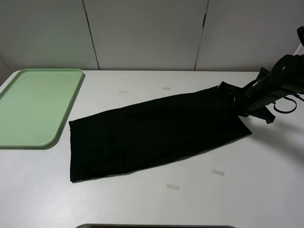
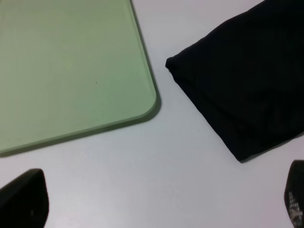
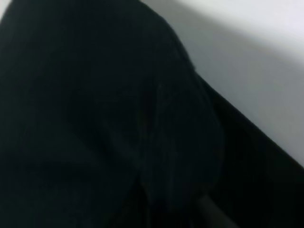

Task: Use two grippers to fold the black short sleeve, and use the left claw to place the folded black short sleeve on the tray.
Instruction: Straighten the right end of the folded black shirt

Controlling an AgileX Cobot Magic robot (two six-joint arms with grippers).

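Lying as a long, partly folded strip on the bench beside the tray, the black short sleeve awaits more folds and transfer; the left end effector hovers open, while the right end effector sits at its far end, grip unclear.

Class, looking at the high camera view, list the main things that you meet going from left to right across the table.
tray → black short sleeve → right gripper
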